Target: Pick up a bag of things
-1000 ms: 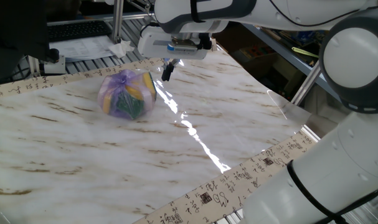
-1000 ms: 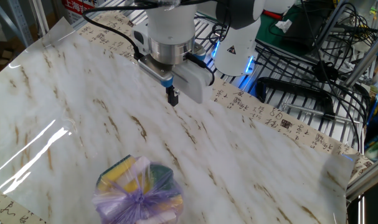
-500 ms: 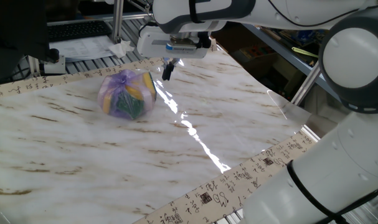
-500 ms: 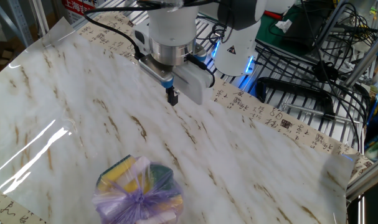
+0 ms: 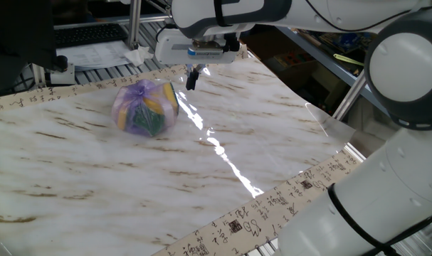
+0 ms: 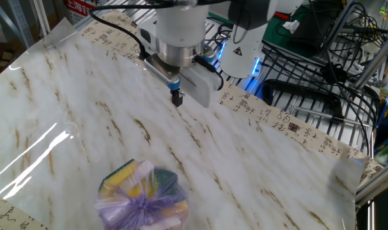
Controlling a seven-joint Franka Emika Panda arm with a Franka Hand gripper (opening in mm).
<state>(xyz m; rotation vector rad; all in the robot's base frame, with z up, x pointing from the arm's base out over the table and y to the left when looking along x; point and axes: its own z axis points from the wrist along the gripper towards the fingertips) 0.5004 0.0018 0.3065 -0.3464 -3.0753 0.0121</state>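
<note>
The bag of things (image 5: pixel 144 108) is a small roundish translucent purple plastic bag, knotted at the top, with yellow and dark green items inside. It lies on the marble-patterned table; in the other fixed view it sits at the near edge (image 6: pixel 141 194). My gripper (image 5: pixel 191 80) hangs above the table just right of and behind the bag, apart from it. Its fingers are pressed together and hold nothing. In the other fixed view the gripper (image 6: pixel 176 99) is well away from the bag, near the table's far side.
The table (image 5: pixel 237 128) is covered with a glossy marble sheet edged by a band with printed characters. A keyboard and papers (image 5: pixel 95 39) lie beyond the far edge. Metal racks and cables (image 6: pixel 321 70) stand beside the table. The robot's white base (image 5: pixel 386 206) fills the right foreground.
The gripper has risen slightly and stays shut. The bag has not moved.
</note>
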